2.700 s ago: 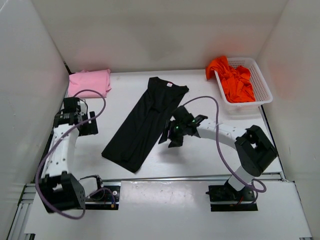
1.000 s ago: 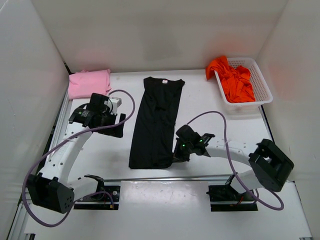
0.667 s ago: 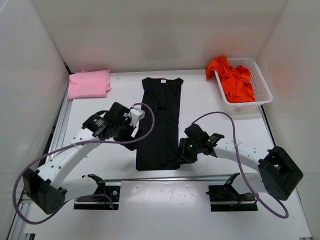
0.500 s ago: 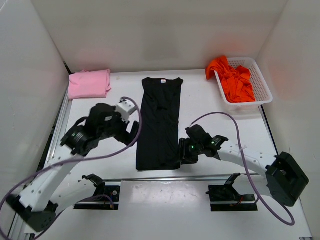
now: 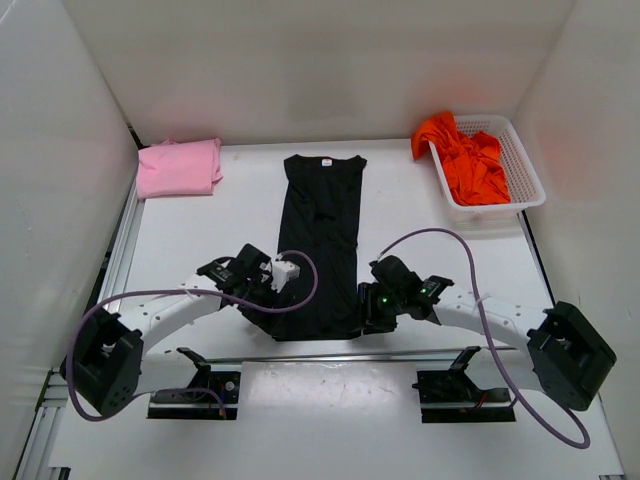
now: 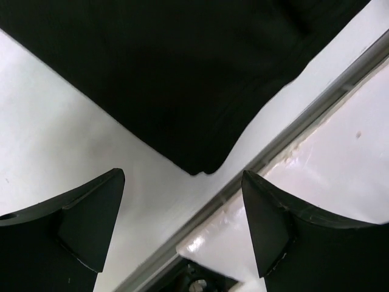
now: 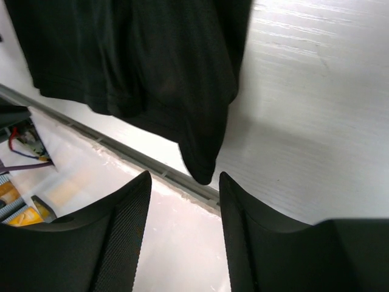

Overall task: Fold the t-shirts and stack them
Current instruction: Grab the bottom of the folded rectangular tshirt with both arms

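Left claw (image 6: 182,177) and right claw (image 7: 184,179) open, empty, hem corners of folded black fabric t-shirt (image 6: 182,73) just ahead, collar end cut off

Soft, dull cloth on a smooth white desk

The black shirt (image 5: 322,240) is matt knit cloth, with fine ribbing visible near its hem in the left wrist view. The pink shirt (image 5: 178,167) and the orange shirt (image 5: 462,160) are equally soft, unshiny fabric, the orange one crumpled. The basket (image 5: 490,211) is white plastic mesh with a slight sheen. The desk (image 7: 304,91) is white and matt, with faint brushed streaks. The grey strip (image 6: 316,112) along its near edge looks like metal, though the blur leaves that unsure. The left fingers (image 6: 85,219) are smooth matt black plastic, and the right fingers (image 7: 121,237) show a fine rough grain.
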